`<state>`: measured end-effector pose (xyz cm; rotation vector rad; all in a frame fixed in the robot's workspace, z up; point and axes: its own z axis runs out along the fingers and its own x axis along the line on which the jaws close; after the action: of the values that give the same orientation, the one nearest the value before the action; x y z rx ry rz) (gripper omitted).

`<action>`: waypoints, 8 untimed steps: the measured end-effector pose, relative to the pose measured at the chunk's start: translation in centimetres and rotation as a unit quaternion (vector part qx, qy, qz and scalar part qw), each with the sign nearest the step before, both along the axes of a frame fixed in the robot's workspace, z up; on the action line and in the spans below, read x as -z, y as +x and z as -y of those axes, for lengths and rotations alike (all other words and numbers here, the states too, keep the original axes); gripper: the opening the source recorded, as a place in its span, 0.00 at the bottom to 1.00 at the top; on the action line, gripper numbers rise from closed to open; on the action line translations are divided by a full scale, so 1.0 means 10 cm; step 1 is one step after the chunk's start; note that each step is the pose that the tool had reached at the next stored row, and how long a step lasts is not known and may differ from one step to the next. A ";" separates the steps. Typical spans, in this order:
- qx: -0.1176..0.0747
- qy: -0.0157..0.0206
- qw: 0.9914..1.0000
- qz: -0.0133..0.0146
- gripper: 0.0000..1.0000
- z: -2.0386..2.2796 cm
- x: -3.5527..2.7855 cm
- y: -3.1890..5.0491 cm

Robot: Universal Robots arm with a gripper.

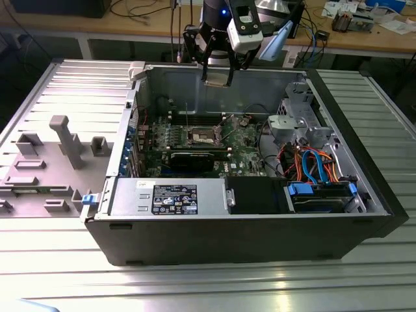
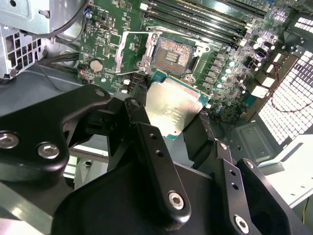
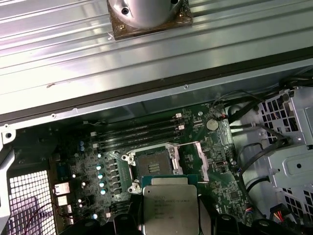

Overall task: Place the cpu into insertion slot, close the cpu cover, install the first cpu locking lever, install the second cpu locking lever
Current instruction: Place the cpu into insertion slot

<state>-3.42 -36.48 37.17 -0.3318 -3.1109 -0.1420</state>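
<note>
My gripper (image 1: 218, 75) hangs above the open computer case, over its board near the socket, shut on the cpu (image 1: 218, 79). In both wrist views the cpu (image 2: 172, 106) (image 3: 170, 205) is a flat silver square clamped by its edges between black fingers (image 2: 138, 113). Below it on the green board lies the insertion slot (image 1: 201, 136) (image 2: 171, 52) (image 3: 151, 164), dark centre exposed and nothing in it. The cpu cover (image 2: 131, 49) (image 3: 201, 157) is swung open to one side of the slot. A thin lever rod (image 1: 186, 116) stands up beside the socket.
A long black expansion card (image 1: 195, 158) lies just in front of the socket, and memory slots (image 3: 137, 134) lie behind it. A power supply (image 1: 169, 197), a drive cage (image 1: 299, 117) and orange and blue cables (image 1: 312, 166) crowd the case. Grey fixtures (image 1: 65, 140) stand on the exterior view's left.
</note>
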 end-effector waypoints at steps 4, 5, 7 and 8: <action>0.000 0.000 1.000 0.000 0.55 0.000 0.000 0.000; 0.000 0.000 1.000 0.000 0.55 0.000 0.000 0.000; 0.000 0.000 1.000 0.000 0.55 0.000 0.000 0.000; 0.003 0.000 1.000 0.000 0.55 0.000 0.000 0.000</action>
<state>-3.42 -36.49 37.17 -0.3399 -3.1103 -0.1419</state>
